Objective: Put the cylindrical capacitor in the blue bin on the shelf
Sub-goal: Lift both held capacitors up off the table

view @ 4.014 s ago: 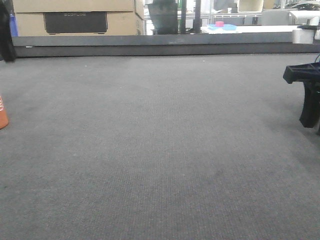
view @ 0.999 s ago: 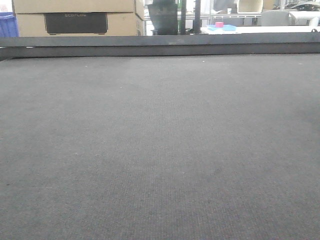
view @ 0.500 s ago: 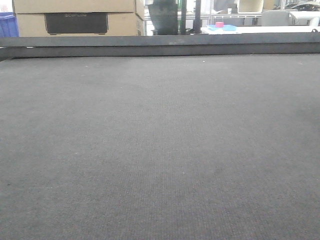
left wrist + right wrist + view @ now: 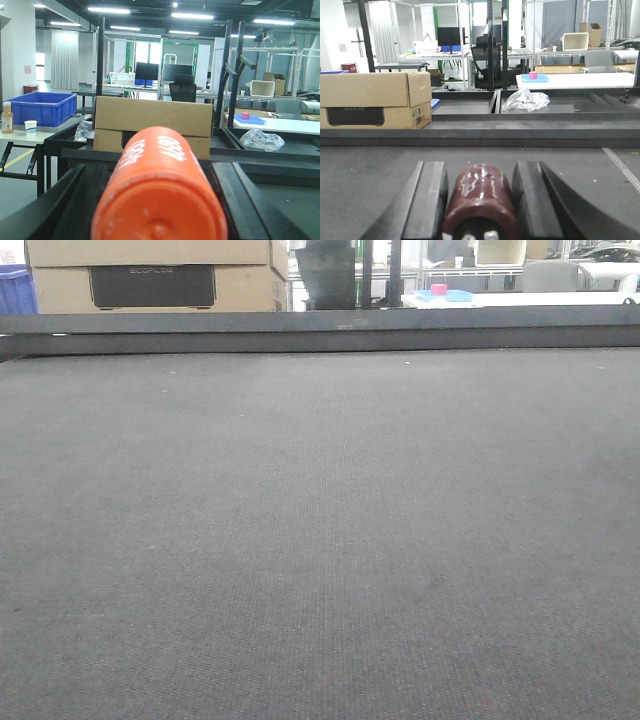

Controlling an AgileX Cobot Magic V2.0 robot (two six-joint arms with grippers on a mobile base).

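In the right wrist view my right gripper is shut on a glossy dark-red cylindrical capacitor, its metal terminals facing the camera, just above the grey table. In the left wrist view my left gripper is shut on an orange cylinder with white print, pointing away. A blue bin stands on a pale table far left; a blue bin's corner also shows in the front view. No stainless-steel shelf is in view. Neither gripper shows in the front view.
A grey felt table top fills the front view, with a dark raised rail along its far edge. Cardboard boxes stand behind the rail. Black trays and a crumpled plastic bag lie beyond.
Four seconds ago the right gripper showed at the front view's right edge and the orange cylinder at its left edge; both have left that view. Nothing visible has changed over the last second.
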